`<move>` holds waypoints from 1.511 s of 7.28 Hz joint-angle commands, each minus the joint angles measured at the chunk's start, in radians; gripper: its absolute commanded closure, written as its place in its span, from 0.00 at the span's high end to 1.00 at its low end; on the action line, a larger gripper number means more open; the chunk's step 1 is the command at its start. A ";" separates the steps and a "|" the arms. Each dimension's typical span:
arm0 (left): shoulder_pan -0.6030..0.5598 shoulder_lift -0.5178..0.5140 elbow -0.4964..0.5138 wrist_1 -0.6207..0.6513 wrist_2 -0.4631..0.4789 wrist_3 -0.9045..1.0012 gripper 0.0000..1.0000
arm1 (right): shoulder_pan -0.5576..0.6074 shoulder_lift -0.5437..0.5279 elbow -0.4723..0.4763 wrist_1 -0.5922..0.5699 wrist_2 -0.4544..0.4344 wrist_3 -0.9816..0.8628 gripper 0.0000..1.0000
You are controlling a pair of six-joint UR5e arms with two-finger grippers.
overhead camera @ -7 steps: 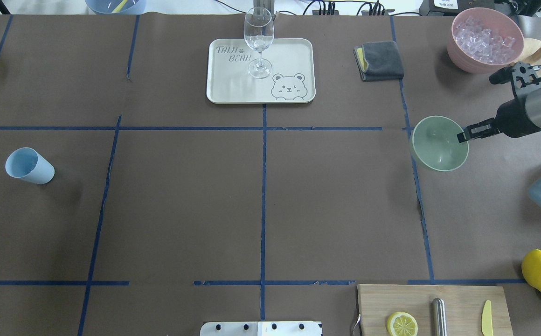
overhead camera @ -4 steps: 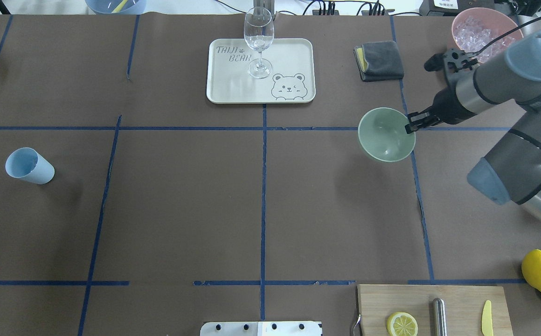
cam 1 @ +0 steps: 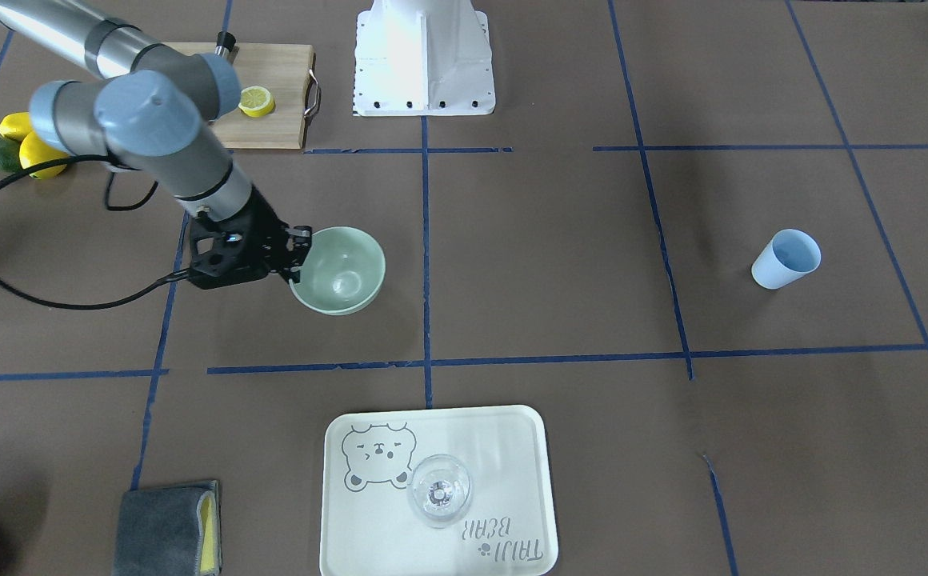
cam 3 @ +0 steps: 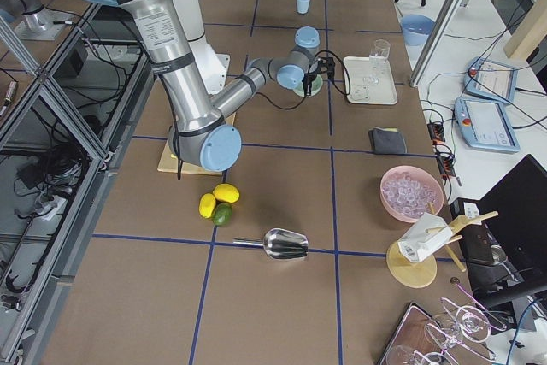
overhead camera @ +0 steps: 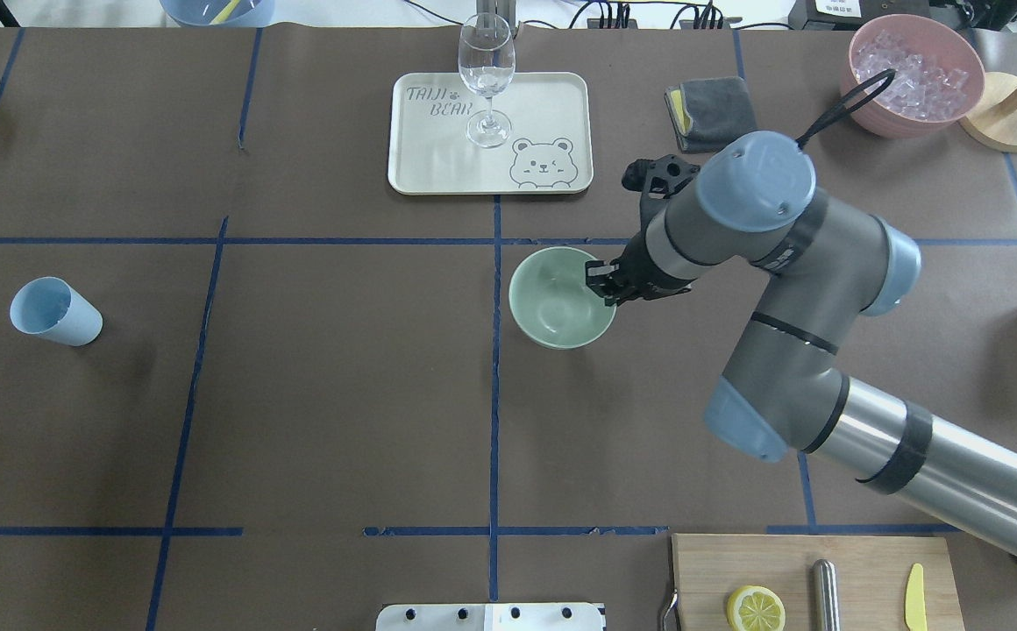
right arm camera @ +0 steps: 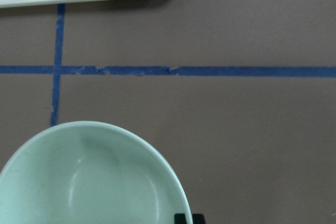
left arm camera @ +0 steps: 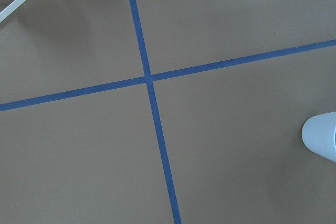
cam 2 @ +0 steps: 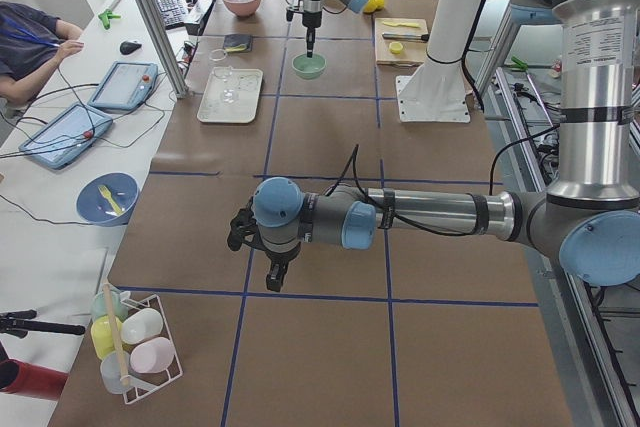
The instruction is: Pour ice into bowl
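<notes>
Moved from the right edge of the surface [overhead camera: 342, 421] to its middle, the round mint-green bowl [overhead camera: 557, 307] is clamped at its rim by the right pincer [overhead camera: 600, 282], glassy ice cubes [overhead camera: 912, 66] in the far-right corner, so lower it level.

We see a glass [overhead camera: 486, 66] standing on a white tray [overhead camera: 552, 96] with a bear drawn on it. A blue cup [overhead camera: 55, 311] stands alone. A lemon slice [overhead camera: 756, 608] sits on a wooden board [overhead camera: 868, 561].

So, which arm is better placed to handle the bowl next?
Right: the right gripper holds the bowl by the rim. The left gripper hangs far off, near the light blue cup.
</notes>
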 commanded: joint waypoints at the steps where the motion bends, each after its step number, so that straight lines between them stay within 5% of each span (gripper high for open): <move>1: 0.000 0.001 0.000 0.000 0.000 0.001 1.00 | -0.078 0.107 -0.065 -0.044 -0.096 0.103 0.00; 6: 0.001 0.001 0.000 -0.002 0.000 0.001 1.00 | -0.083 0.124 -0.115 -0.031 -0.096 0.112 0.04; 7: 0.000 0.001 0.000 -0.002 0.000 0.001 1.00 | -0.083 0.123 -0.115 -0.030 -0.096 0.114 0.58; 8: 0.000 0.001 0.002 -0.002 0.000 -0.001 1.00 | -0.083 0.124 -0.110 -0.030 -0.099 0.114 1.00; 9: 0.000 0.001 0.002 0.000 0.000 -0.001 1.00 | -0.071 0.126 -0.089 -0.034 -0.101 0.107 1.00; 11: 0.001 0.001 0.003 0.002 0.000 -0.001 1.00 | 0.068 0.123 -0.040 -0.115 0.038 0.034 1.00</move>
